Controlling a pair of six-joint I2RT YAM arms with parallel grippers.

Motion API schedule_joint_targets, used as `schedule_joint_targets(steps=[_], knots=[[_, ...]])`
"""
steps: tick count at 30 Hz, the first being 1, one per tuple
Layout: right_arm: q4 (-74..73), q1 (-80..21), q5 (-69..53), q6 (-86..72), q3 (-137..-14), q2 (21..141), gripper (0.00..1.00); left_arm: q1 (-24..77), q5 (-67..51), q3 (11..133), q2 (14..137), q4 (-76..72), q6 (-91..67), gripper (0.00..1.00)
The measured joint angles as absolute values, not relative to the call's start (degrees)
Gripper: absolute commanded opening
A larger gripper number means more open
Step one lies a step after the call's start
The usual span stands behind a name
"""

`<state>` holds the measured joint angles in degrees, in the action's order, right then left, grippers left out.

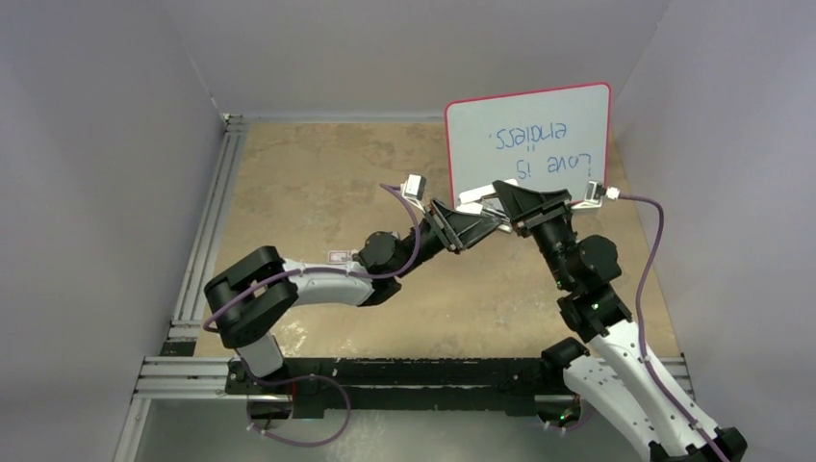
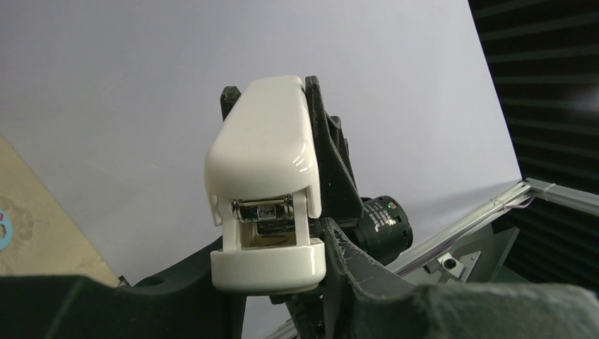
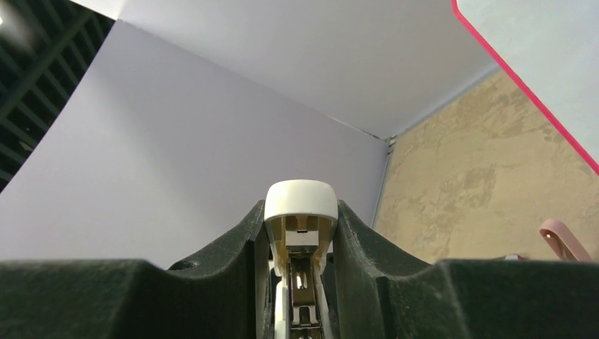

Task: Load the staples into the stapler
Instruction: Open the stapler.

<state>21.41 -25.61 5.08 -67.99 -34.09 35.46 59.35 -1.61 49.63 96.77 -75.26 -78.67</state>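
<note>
While gripped, stapler (image 1: 481, 201) lies left-right (white).

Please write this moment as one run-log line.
white plastic stapler: held mid-air | left gripper: grips base | right gripper: grips lid | staples: unseen

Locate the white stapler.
The white stapler is held by both the left end effector and right end effector, centre-right in the top view, at the whiteboard's near edge.
</note>
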Motion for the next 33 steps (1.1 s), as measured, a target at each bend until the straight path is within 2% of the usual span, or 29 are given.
schedule_joint_targets(steps=[2,7,13,25,33], knots=[[19.77,-25.67,4.95,-67.92,-34.81,35.57,0.09,59.4,-1.96,48.84,96.64,-75.75,-78.63,0.0],[11.68,-26.7,3.14,-66.35,-39.2,37.67,0.09,58.15,-6.28,43.81,93.78,-76.05,-78.96,0.0],[6.37,-27.83,-2.11,-63.05,-43.83,40.25,0.09,54.28,-18.15,38.24,88.51,-75.92,-78.15,0.0],[0.58,-27.9,-6.57,-57.39,-45.43,42.26,0.08,47.18,-39.92,34.3,89.62,-77.03,-76.27,0.0],[-2.31,-27.9,-6.5,-54.48,-46.19,43.42,0.08,45.3,-43.13,32.82,89.6,-74.0,-73.25,0.11]])
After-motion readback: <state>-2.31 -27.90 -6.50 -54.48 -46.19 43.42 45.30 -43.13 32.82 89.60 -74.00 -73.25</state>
